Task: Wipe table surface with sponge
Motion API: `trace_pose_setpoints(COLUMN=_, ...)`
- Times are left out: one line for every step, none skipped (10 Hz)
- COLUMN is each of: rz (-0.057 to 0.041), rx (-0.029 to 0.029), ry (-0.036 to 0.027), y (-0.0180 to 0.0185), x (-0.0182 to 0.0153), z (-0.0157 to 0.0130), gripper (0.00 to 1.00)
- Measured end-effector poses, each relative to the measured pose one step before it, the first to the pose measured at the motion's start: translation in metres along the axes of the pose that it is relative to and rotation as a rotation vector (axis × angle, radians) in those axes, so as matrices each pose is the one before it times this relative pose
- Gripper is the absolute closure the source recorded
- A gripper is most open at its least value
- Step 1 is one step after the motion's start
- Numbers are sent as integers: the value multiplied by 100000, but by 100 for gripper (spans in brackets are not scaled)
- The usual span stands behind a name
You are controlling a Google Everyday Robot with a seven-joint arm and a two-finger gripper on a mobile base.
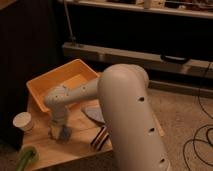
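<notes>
In the camera view, the robot's arm (127, 110) fills the foreground. Its thick white upper link rises from the lower right edge to a rounded elbow near the middle of the frame. From there a slimmer forearm runs left and slightly down, crossing in front of the near rim of a yellow tray (44, 86). It ends in a rounded wrist joint, where the arm bends straight down.

The gripper (59, 131) hangs below that wrist and points down at the wooden worktop (75, 149), low on its left half. At its tip is a small bluish-grey block, the sponge (65, 134), just in front of the tray's near corner. The gripper meets the sponge from above, but whether it is clamped on the sponge or spread over it is not clear.

A white cup (22, 121) stands upright near the left edge of the worktop, apart from the gripper. A green object (25, 159) lies at the near left corner. A flat grey piece (92, 114) lies right of the gripper, partly hidden by the arm. A dark striped item (100, 139) lies in front of it at the worktop's near edge. The yellow tray sits at the back left of the worktop.
</notes>
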Motion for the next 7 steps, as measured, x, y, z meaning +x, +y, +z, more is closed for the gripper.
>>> trace_pose_setpoints(rz=-1512, rx=-2502, ry=144, y=1057, x=115, z=492, gripper=94)
trace_pose_setpoints(rz=-1486, rx=-1701, ry=141, y=1136, x=-31, z=330, gripper=94)
trace_pose_setpoints(rz=-782, rx=-1013, ry=-130, y=567, x=89, z=80, gripper=94)
trace_pose_setpoints(rz=330, rx=-972, ry=-435, y=339, x=597, z=-150, gripper=94)
trace_pose_setpoints(rz=604, rx=-818, ry=-551, y=300, x=913, z=-189, gripper=94)
trace_pose_setpoints(rz=1055, rx=-308, ry=-625, y=405, x=1141, z=-520, gripper=94)
trace_pose_setpoints(rz=1394, rx=275, ry=-438, y=194, x=939, z=-599, gripper=94)
